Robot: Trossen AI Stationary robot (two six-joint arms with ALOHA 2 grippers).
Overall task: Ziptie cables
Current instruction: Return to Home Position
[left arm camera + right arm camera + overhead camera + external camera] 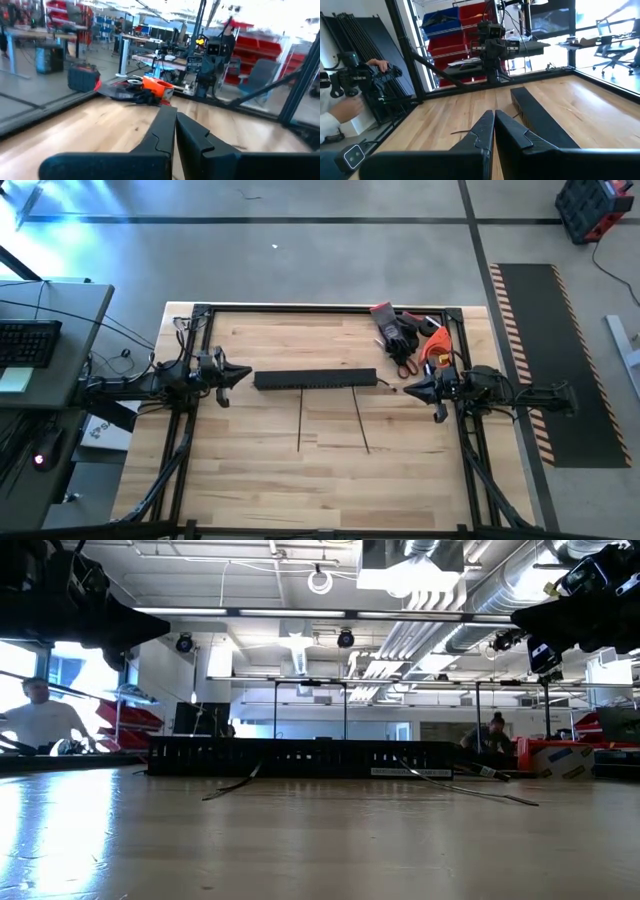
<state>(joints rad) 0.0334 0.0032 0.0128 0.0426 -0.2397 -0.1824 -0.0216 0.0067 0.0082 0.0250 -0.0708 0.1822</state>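
- The wooden table (250, 480), ringed by a black frame, carries everything.
- The left arm (150, 383) comes in level from the table's left edge and the right arm (510, 392) from its right edge. They face each other along one line, and the low view shows both raised clear of the wood.
- The black cable duct (315, 380) lies crosswise at the table's middle with its lid on. It sits between the two grippers and touches neither.
- The cables cannot be made out as a bunch, because the shut duct hides its inside.
- The left gripper (246, 372) hangs just beyond the duct's left end. Its fingers are pressed together with nothing between them, as its wrist view shows.
- The right gripper (404, 389) hangs near the duct's right end. Its fingers are likewise together and empty.
- A pair of black gloves (393, 330) lies near the table's corner at the high view's upper right.
- An orange tool (435, 345) lies just beside the gloves, close to the right arm.
- A red-handled tool (403, 366) lies between the gloves and the right gripper.
- Two thin dark strands (301, 420) run out from the duct's long side and lie flat on the wood, well apart from each other. I cannot tell whether they are wires or tie tails.
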